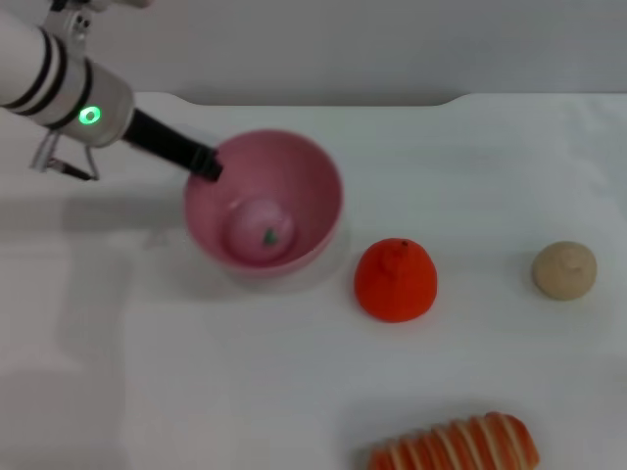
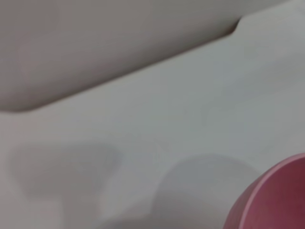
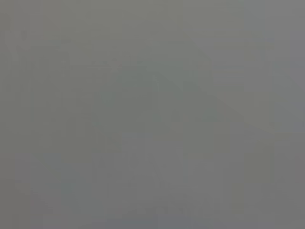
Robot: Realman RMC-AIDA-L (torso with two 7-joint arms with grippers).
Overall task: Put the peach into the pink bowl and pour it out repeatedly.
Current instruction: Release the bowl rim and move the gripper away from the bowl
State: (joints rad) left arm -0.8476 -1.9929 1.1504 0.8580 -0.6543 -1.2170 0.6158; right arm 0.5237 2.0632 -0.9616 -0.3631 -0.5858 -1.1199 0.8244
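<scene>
The pink bowl is held up above the white table, left of the middle in the head view. Inside it, on the bottom, lies the pale pink peach with its small green stem mark facing up. My left gripper comes in from the upper left, and its black fingers meet the bowl's left rim, shut on it. The left wrist view catches only a curved piece of the pink bowl over the table. My right gripper appears in no view; the right wrist view is plain grey.
A bright orange-red round fruit sits just right of the bowl. A small beige lumpy ball lies farther right. An orange-and-white striped object lies at the front edge. The table's far edge runs behind the bowl.
</scene>
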